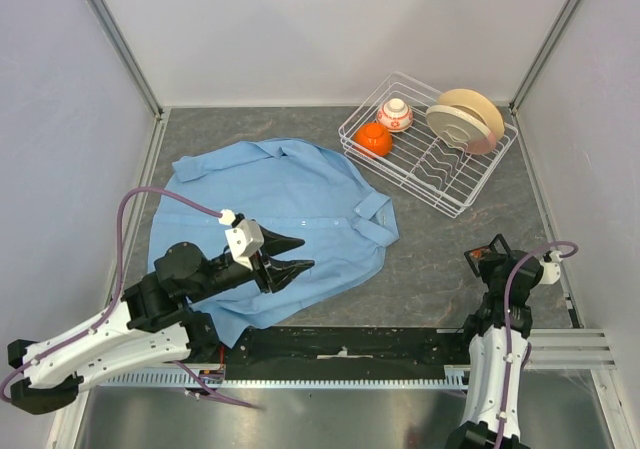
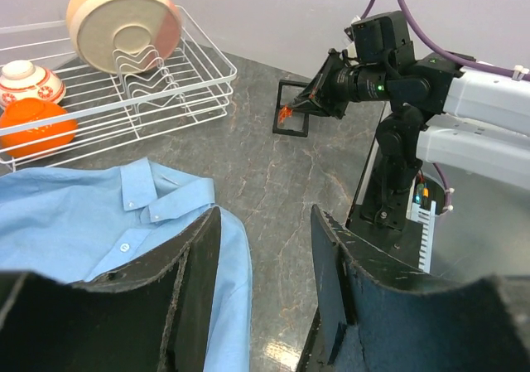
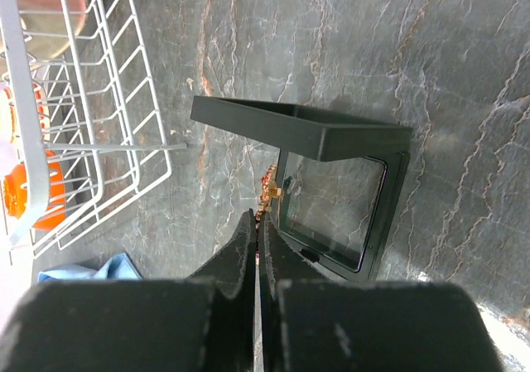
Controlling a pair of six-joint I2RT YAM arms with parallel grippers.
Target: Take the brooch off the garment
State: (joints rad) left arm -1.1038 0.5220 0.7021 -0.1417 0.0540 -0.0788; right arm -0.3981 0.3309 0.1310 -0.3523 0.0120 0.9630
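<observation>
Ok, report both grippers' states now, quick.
Left gripper: open, empty, over the light blue wrinkled fabric shirt.
Right gripper: shut on the tiny orange-red pin brooch.

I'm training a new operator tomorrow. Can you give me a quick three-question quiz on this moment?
1. True or false: the brooch is pinned to the blue shirt.
2. Which pincer is open? A) left pincer B) right pincer C) both
3. Fill in: the orange bowl sits in the ___.

Key
1. False. The right pincer holds it, off the shirt, beside the open black case.
2. A. The left pincer hangs open over the shirt, and the right is shut on the brooch.
3. White wire dish rack.
</observation>
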